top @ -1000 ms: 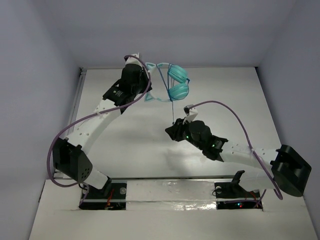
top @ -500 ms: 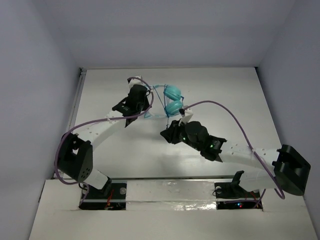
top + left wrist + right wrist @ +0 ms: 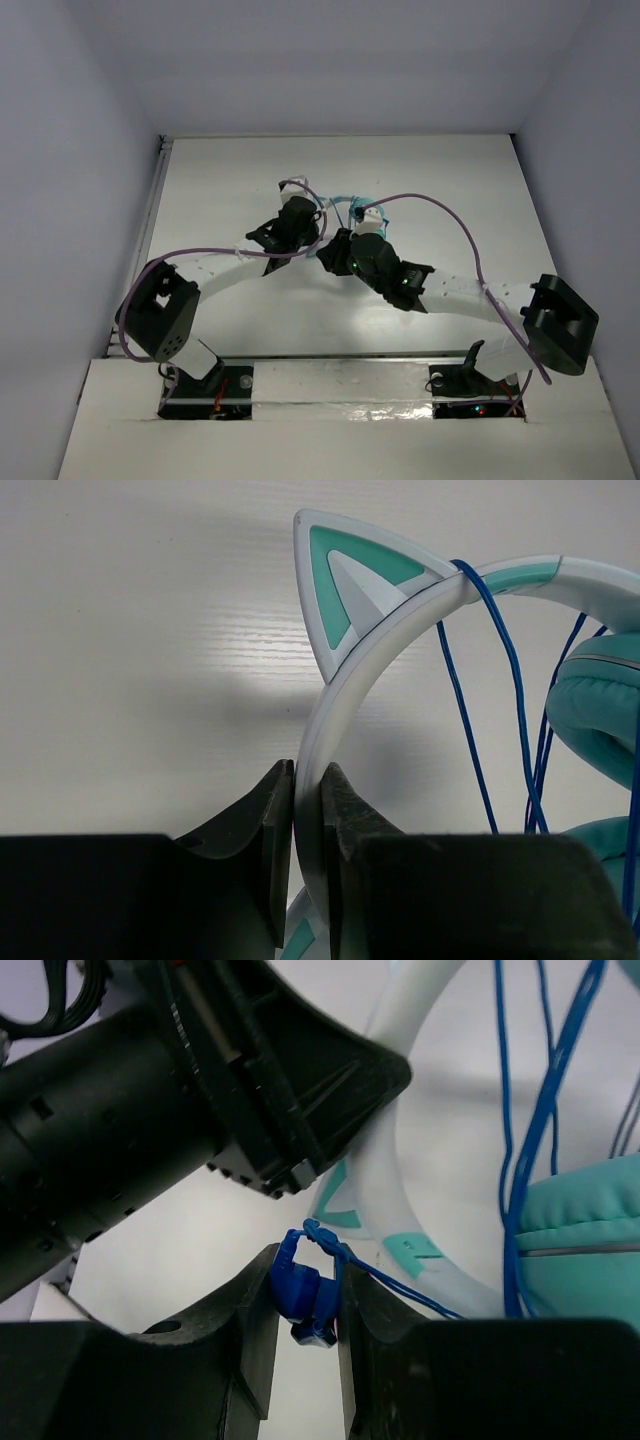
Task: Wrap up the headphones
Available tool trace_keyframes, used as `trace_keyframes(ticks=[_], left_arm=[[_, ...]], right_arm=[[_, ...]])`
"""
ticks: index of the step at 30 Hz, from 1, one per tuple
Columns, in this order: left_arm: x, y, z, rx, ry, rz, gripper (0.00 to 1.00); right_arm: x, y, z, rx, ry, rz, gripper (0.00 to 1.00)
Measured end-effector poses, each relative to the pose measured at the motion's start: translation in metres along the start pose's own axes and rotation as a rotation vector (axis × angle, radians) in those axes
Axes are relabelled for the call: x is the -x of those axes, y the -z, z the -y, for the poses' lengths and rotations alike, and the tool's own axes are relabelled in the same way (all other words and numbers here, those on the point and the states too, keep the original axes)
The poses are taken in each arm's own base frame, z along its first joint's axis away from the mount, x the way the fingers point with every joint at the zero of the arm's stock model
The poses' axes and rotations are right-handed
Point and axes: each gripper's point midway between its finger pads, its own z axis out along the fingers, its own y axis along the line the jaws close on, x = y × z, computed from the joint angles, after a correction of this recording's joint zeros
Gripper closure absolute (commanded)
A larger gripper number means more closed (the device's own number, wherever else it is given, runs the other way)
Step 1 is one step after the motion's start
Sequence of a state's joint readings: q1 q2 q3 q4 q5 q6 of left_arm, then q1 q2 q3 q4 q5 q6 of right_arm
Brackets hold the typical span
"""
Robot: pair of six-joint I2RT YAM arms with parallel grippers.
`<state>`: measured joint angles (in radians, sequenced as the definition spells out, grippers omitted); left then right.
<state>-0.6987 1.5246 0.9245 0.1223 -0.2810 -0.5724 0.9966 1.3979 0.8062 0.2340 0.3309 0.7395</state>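
**While both claws hold on, the headphones hang between them at mid-table**

Where the two arms meet, near the middle of the white table (image 3: pixel 150 630), the headphones (image 3: pixel 385 625) are pinched from both ends. The left claw (image 3: pixel 307 780) is clamped on the pale headband (image 3: pixel 345 690), its two dark fingers pressed against either face of the band. At 12 o'clock from those fingers a pointed cat ear (image 3: pixel 345 585) stands up off the band, white-rimmed with a teal triangle inside. Out at 3 o'clock in the same wrist view, a padded teal ear cup (image 3: pixel 600 705) bulges in from the edge.

The thin blue cord (image 3: pixel 518 1185) crosses over the headband just past the cat ear, and several strands run down alongside the ear cup — loose loops, not tight against the band.

The right claw (image 3: pixel 305 1280) grips the blue plug (image 3: pixel 300 1295), squeezed between its fingers with the cord leading off toward 3 o'clock. In that wrist view the black body of the left claw fills the 10 o'clock corner, close above the plug, and the headband curves between the two.

For markings, I can make out only the teal triangle and small teal panels on the band. Two small green lights (image 3: pixel 405 282) glow on the right arm (image 3: pixel 450 295), and a purple cable (image 3: pixel 470 240) arches over it from 12 toward 4 o'clock.
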Motion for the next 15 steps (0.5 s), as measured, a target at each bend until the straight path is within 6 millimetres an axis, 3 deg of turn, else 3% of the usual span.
trace_keyframes(ticks=[15], left_arm=[[-0.024,-0.002,0.005,-0.063,0.045,-0.062,1.0]], right_arm=[[0.001,-0.018,0.043,-0.244,-0.077,0.091,1.0]])
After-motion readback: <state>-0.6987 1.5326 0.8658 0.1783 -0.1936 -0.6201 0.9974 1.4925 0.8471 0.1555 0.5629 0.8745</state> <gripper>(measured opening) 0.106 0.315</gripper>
